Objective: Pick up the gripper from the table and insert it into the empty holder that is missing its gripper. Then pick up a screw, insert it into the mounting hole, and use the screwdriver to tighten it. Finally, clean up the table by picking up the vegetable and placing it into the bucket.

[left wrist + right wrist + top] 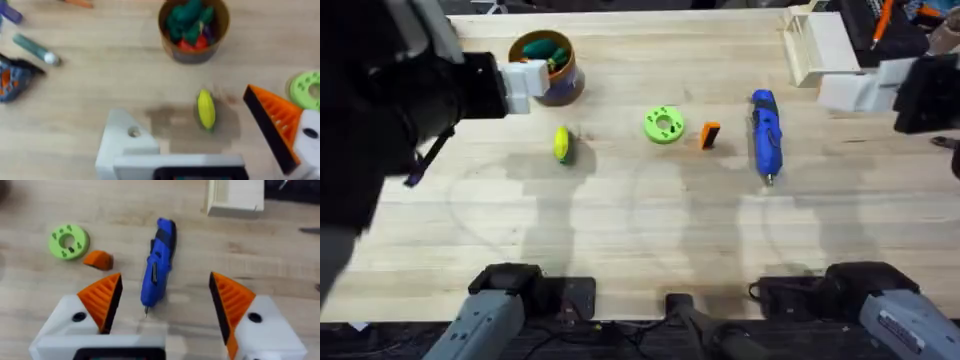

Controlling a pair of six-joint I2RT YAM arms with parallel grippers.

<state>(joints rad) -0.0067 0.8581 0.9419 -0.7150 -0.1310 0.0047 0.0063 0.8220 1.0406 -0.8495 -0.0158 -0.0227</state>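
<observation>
Lying loose: one vegetable [562, 144], one screwdriver [765, 133]; right gripper [165, 307] wide apart, empty; left unclear

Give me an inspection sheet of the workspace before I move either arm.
Surface: pale wooden table, bare in front.
Job's things: gripper lies loose between green disc and screwdriver; vegetable lies on the table, outside the bucket; holder lacks its finger.
Clutter: bucket holds green and red toys; wooden box at far right.
Grippers: left hand one-fingered, over vegetable; right hand open, above screwdriver.
Cables: dark cables at the arm bases.
Surroundings: dark gear and orange items at the far right corner.
</observation>
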